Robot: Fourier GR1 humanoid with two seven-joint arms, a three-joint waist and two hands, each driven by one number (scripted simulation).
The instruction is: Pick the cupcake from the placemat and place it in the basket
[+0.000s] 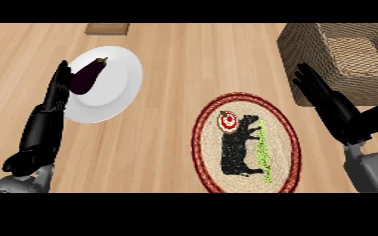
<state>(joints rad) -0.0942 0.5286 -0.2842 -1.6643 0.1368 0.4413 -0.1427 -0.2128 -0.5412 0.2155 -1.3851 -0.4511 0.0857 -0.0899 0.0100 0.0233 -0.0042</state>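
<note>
Scanning for writing, we found none legible. Cupcake sat on the placemat's upper left, beside its black cow print. Basket stood at far right. Left hand and right hand both showed straight, empty fingers.

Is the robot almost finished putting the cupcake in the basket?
Not yet, nothing looks done. The cupcake sits on the placemat, untouched. The right hand is open between placemat and basket, holding nothing. The left hand is open by the plate with the eggplant. Grabbing, carrying and dropping in remain.
</note>
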